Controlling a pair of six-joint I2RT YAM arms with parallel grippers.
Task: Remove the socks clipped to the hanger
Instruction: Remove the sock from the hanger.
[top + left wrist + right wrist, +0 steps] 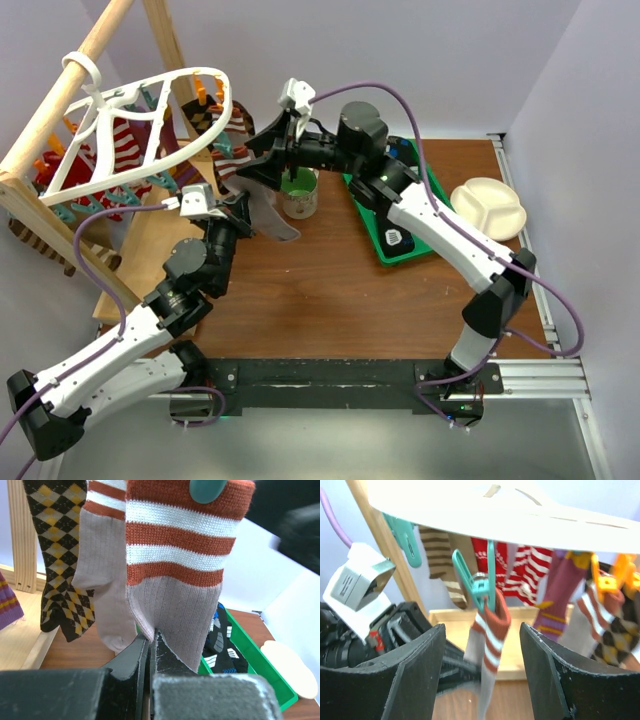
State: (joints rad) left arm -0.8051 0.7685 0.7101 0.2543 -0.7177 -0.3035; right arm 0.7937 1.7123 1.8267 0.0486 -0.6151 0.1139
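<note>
The white hanger (150, 120) hangs from the wooden pole at upper left, with several socks clipped under it. My left gripper (151, 635) is shut on the side edge of a grey sock with a rust-and-white striped cuff (175, 580). A teal clip (482, 587) still pinches that sock's cuff (492, 630). My right gripper (482, 630) is open, one finger on each side of the clip and cuff, touching neither. In the top view both grippers, left (262, 205) and right (245, 160), meet just right of the hanger's rim (520, 520).
A matching striped sock (105, 580) and a black-and-yellow checkered sock (60, 555) hang to the left. Red-and-white (525, 565) and purple (560, 590) socks hang behind. A mug (299, 195), a green tray (395, 258) and a white plate (488, 207) sit on the table.
</note>
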